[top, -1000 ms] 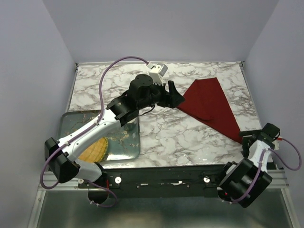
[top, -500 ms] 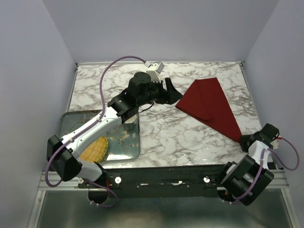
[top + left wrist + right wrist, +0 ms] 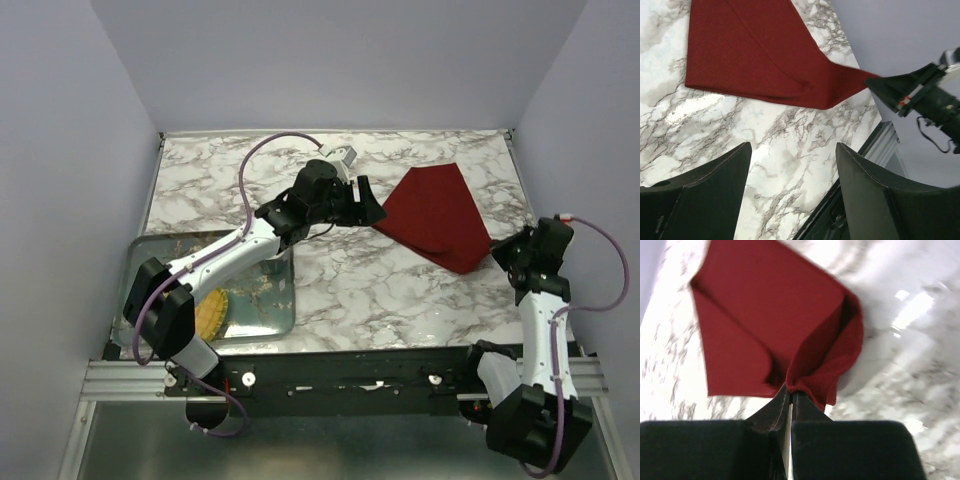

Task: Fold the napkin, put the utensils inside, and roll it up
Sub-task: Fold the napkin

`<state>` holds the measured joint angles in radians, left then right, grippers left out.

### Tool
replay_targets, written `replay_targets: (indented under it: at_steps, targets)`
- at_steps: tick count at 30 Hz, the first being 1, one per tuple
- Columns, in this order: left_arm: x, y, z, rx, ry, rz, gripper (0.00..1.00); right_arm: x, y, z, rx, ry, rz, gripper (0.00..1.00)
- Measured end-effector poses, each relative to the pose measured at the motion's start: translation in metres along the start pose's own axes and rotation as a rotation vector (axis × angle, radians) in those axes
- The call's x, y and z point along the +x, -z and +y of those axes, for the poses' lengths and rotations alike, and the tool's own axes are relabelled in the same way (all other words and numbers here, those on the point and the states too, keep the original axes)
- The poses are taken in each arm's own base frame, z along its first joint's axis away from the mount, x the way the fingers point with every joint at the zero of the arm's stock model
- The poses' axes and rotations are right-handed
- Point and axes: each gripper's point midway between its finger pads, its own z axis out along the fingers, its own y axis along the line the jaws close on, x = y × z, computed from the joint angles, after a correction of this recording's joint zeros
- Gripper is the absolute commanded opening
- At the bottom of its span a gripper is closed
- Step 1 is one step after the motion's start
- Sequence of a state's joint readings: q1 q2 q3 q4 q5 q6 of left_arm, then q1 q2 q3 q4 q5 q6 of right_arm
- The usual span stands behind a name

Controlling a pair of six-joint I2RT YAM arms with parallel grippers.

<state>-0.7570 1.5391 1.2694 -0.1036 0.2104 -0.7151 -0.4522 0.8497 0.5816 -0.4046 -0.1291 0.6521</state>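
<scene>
The burgundy napkin (image 3: 437,213) lies on the right half of the marble table, folded into a rough triangle. Its near corner is lifted off the table and curled back over the cloth, pinched in my right gripper (image 3: 497,252), which is shut on it; the right wrist view shows the napkin (image 3: 775,330) bunched at the closed tips of that right gripper (image 3: 790,391). My left gripper (image 3: 366,201) hovers open at the napkin's left corner, nothing between its fingers; in the left wrist view the napkin (image 3: 750,50) lies beyond the left gripper (image 3: 792,150). The utensils are out of view.
A metal tray (image 3: 260,312) sits at the table's near left, holding a yellow woven mat (image 3: 208,313) partly under the left arm. The table's front rail (image 3: 350,380) runs along the near edge. Grey walls close in on three sides.
My right gripper closed on the napkin's near corner and lifted it up and back toward the cloth, shortening the long tip. The left arm lowered toward the napkin's left corner.
</scene>
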Motion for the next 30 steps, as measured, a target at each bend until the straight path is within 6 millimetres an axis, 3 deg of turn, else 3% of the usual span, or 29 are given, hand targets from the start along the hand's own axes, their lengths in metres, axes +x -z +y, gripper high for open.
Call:
replay_targets:
  at_steps: [2, 6, 12, 18, 23, 30]
  targets:
    - [0.005, -0.007, 0.008, -0.011, 0.019, 0.017, 0.76, -0.004, 0.006, 0.035, -0.077, 0.099, -0.002, 0.08]
    - [0.009, -0.017, 0.020, -0.027, 0.056, 0.038, 0.75, -0.011, 0.006, 0.085, -0.170, 0.250, 0.010, 0.08]
    - [0.012, -0.024, 0.030, -0.044, 0.087, 0.049, 0.73, 0.007, 0.001, 0.126, -0.256, 0.406, 0.060, 0.09]
    - [0.016, -0.030, 0.032, -0.041, 0.119, 0.056, 0.73, 0.031, 0.003, 0.155, -0.338, 0.512, 0.114, 0.11]
    - [0.015, -0.033, 0.031, -0.039, 0.132, 0.053, 0.73, 0.047, 0.003, 0.167, -0.377, 0.577, 0.144, 0.13]
    - [0.014, -0.033, 0.030, -0.035, 0.137, 0.049, 0.72, 0.050, 0.001, 0.167, -0.359, 0.616, 0.133, 0.13]
